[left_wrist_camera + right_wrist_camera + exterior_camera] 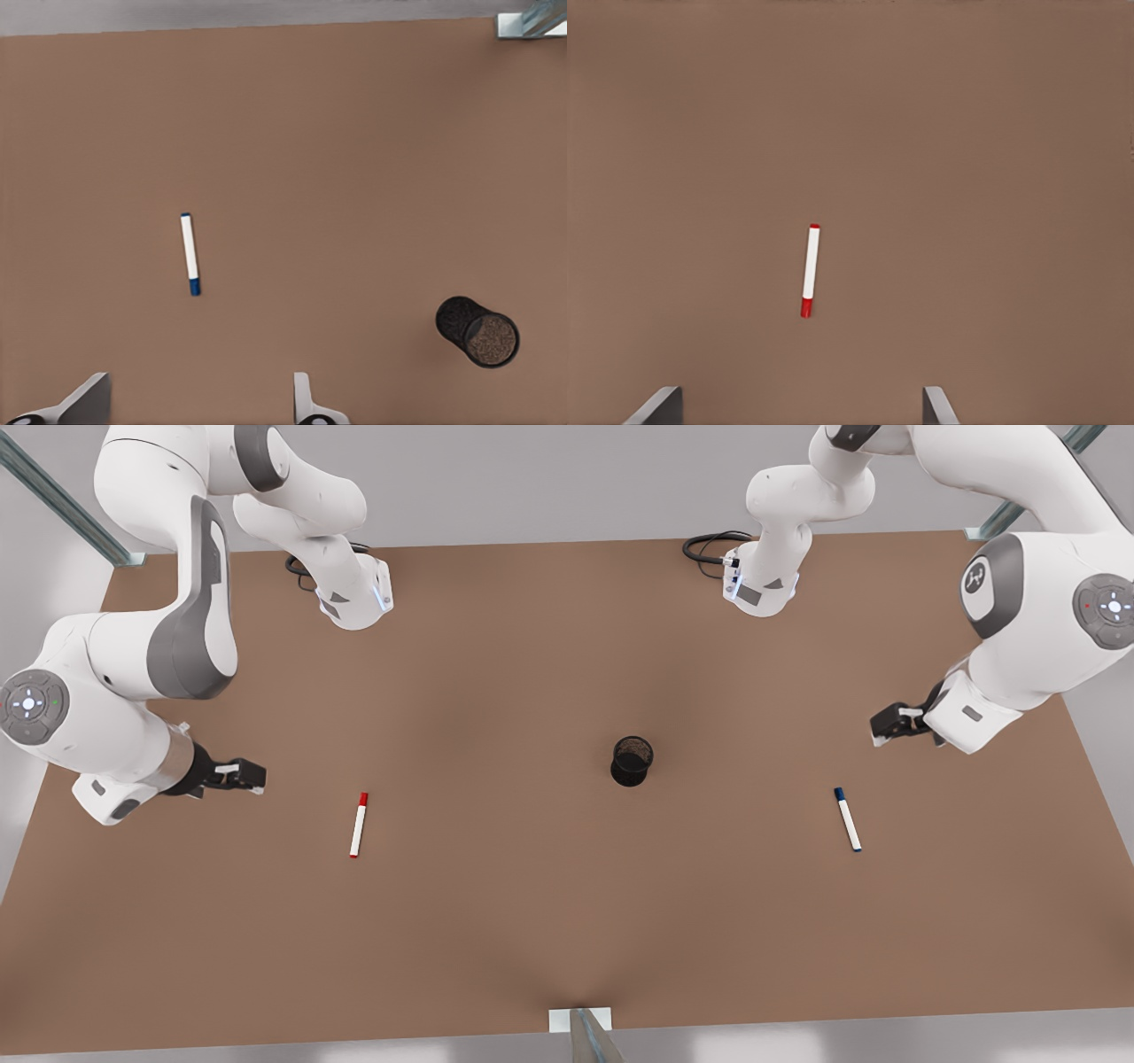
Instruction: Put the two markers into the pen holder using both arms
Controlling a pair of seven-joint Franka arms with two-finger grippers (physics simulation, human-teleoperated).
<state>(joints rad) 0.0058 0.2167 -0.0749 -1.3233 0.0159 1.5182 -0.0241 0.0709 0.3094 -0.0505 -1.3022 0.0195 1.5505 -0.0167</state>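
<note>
Brown table (pixel 532 921), grey frame struts (pixel 53 496)

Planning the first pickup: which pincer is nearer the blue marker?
Left. The left pincer hovers open close by the blue marker; the right pincer is far across the table, near the red marker.

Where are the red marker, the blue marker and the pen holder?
red marker (pixel 358 825), front view, mid white barrel.
blue marker (pixel 848 820), front view, mid white barrel.
pen holder (pixel 632 763), front view, mesh wall.

The front view looks down from overhead on the table (pixel 567 921); both wrist views face it from above.
</note>
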